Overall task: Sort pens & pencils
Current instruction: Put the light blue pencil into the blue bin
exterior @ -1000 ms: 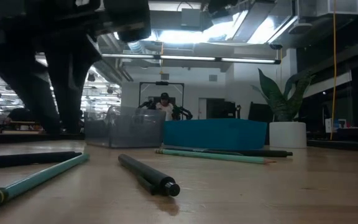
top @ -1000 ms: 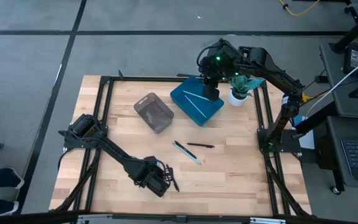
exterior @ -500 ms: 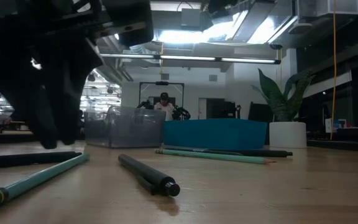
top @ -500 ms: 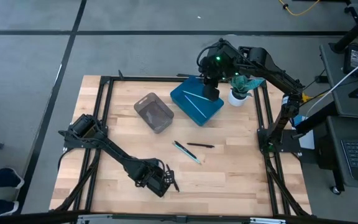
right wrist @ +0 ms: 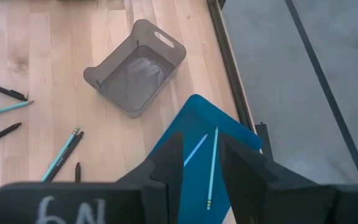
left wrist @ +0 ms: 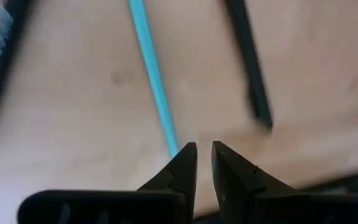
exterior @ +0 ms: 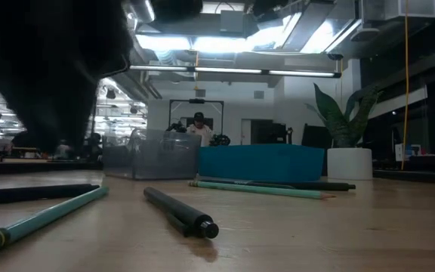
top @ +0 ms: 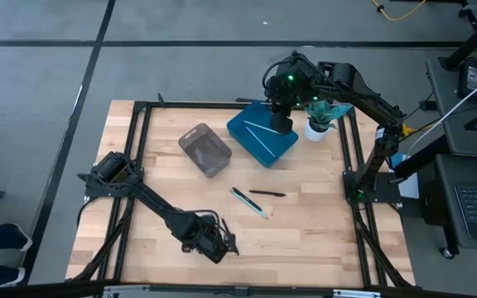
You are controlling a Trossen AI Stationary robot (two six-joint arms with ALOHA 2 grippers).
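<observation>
The wooden table [top: 305,215] carries a blue tray [top: 261,134] and a grey bin [top: 204,149]. The right gripper [right wrist: 197,165] hangs above the blue tray, fingers parted with nothing between them; two light blue sticks [right wrist: 211,167] lie in the tray just beyond its fingertips. The left gripper [left wrist: 203,155] is low over the table's near edge, fingers a narrow gap apart, gripping nothing. A light blue stick [left wrist: 154,81] runs up to its tips, a black stick [left wrist: 248,62] just beside.
</observation>
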